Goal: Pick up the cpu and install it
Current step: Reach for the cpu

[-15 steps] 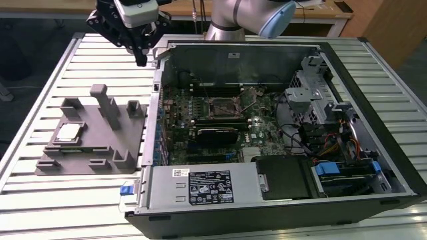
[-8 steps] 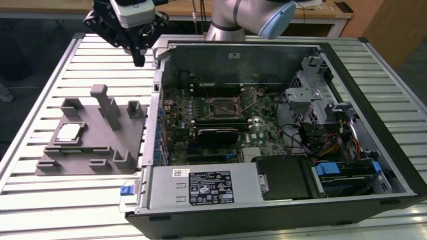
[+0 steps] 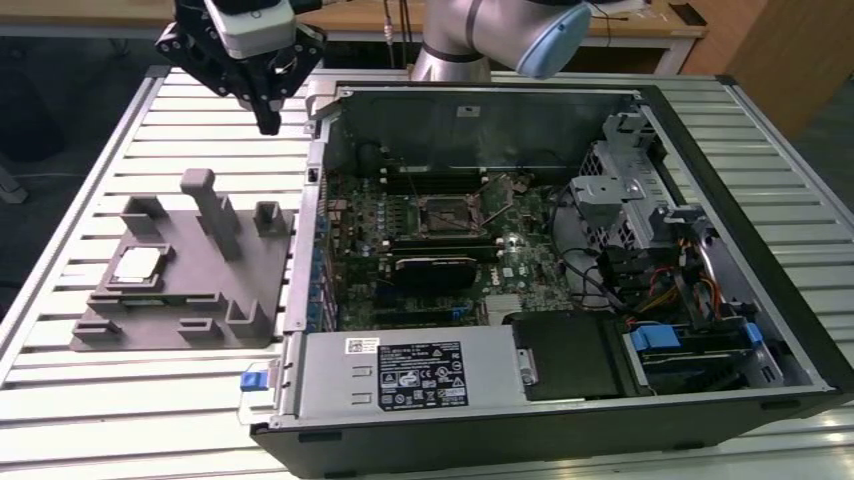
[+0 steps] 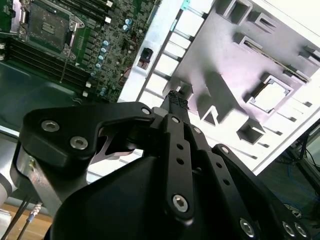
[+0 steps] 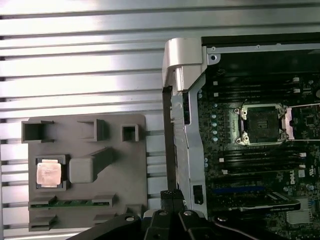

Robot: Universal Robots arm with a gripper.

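The slatted metal counter carries everything here. On the far side of the claw from the fixture lies a big open computer case, flat on its side, its green motherboard facing up. The arm reaches in from behind the case and bends across towards the case's corner.

The grey fixture lies on the counter just beside the case wall, below the claw and a little away from it; both wrist views show it too.

The claw hangs high above the counter, over the strip where the fixture meets the case wall, pointing down. Its fingers are pressed together at the tips with nothing between them, as the second wrist view and the first wrist view both show.

The socket on the motherboard lies open and bare, well apart from the claw on the case side.

The cpu lies flat in a square pocket of the fixture, pale top up, well apart from the claw on the side away from the case
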